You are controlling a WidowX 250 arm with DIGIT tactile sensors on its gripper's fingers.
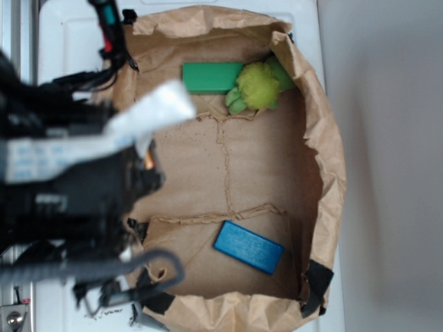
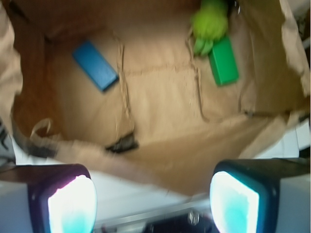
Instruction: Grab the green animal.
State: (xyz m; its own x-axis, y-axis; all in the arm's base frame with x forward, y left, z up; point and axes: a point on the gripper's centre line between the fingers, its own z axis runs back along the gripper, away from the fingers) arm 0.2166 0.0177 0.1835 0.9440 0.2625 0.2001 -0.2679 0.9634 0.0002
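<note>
Your gripper is spread wide and holds nothing: in the wrist view the two pads sit at the bottom corners of the frame, outside the near wall of the paper bag. In the exterior view the arm fills the left side, blurred, over the bag's left rim.

Moving right across the wrist view, the blue block lies flat at upper left, well apart from your target. The bag's crumpled floor, with its raised seams, lies between.

The animal is at the top right of the wrist view, pressed into the far corner of the bag and touching the green block just beside it.

That corner is your trouble. I judge three risks:
- the fingers may catch the near rim or the side wall on the way in and drag the whole bag;
- a wide jaw may close on the green block along with the toy, or instead of it;
- the soft, rounded plush may squeeze out sideways or be pushed deeper into the fold if you come in low.
</note>
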